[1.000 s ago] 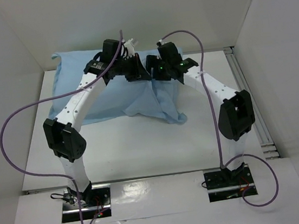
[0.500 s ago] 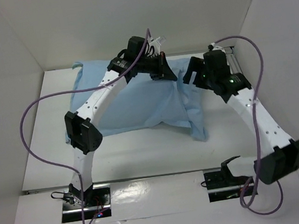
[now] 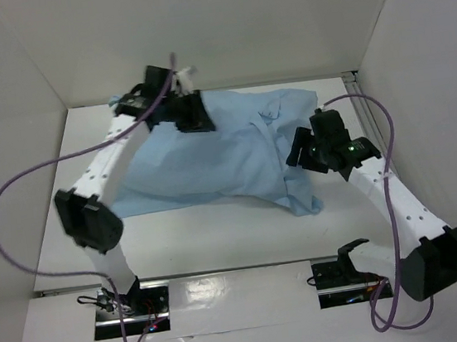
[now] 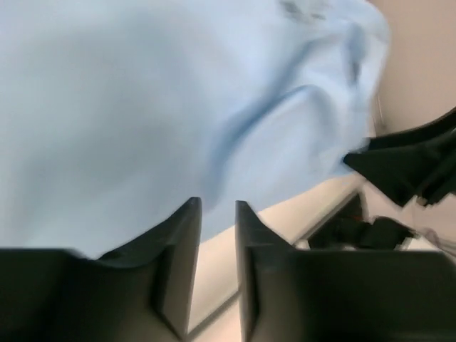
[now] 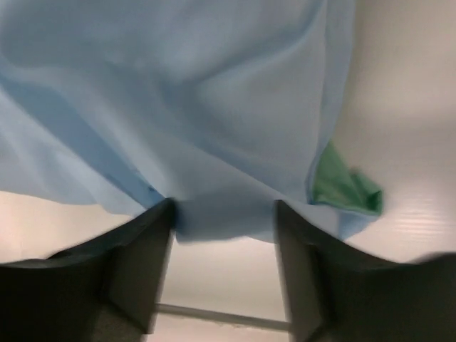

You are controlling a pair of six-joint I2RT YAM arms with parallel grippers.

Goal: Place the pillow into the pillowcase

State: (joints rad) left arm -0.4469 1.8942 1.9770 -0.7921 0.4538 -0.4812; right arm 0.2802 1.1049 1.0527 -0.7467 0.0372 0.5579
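Pillowcase (image 3: pixel 226 150) lies rumpled, blue face up, across the far half of the table (image 3: pixel 220 239). The left gripper (image 3: pixel 195 118) sits at its back left edge, jaws slightly parted, with the cloth just beyond them. The right gripper (image 3: pixel 297 150), at the right edge, is spread wide, with the cloth's hem between its tips.
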